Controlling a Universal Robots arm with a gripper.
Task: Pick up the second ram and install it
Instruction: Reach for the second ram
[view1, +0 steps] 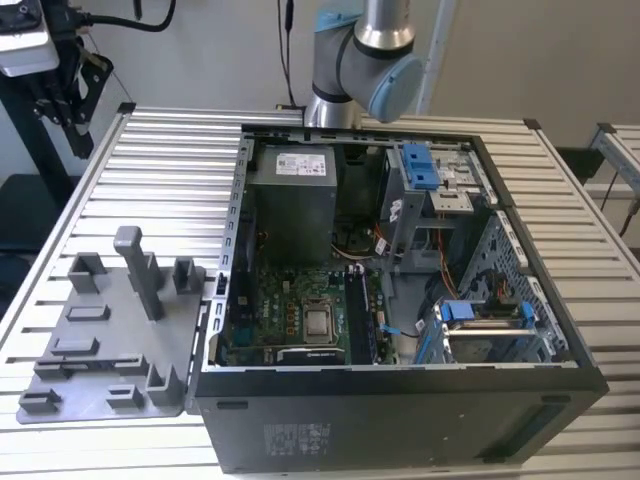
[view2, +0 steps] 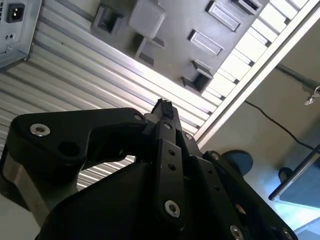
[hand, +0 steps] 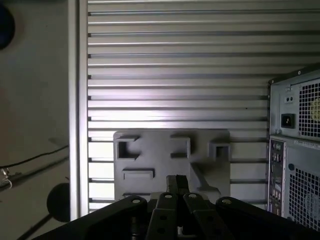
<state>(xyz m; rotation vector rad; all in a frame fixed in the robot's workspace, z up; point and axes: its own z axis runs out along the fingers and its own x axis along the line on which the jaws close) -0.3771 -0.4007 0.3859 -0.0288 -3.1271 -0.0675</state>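
Gripper high over the grey tray, jaws together.
The second ram seems to stand edge-on in the tray's front holders, on the exterior view's left of the case. The power supply's white label is too small to read. The arm rises behind the open case.

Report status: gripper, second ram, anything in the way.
Gripper shut, above grey tray. Second ram: not held. Nothing seen between gripper and tray.
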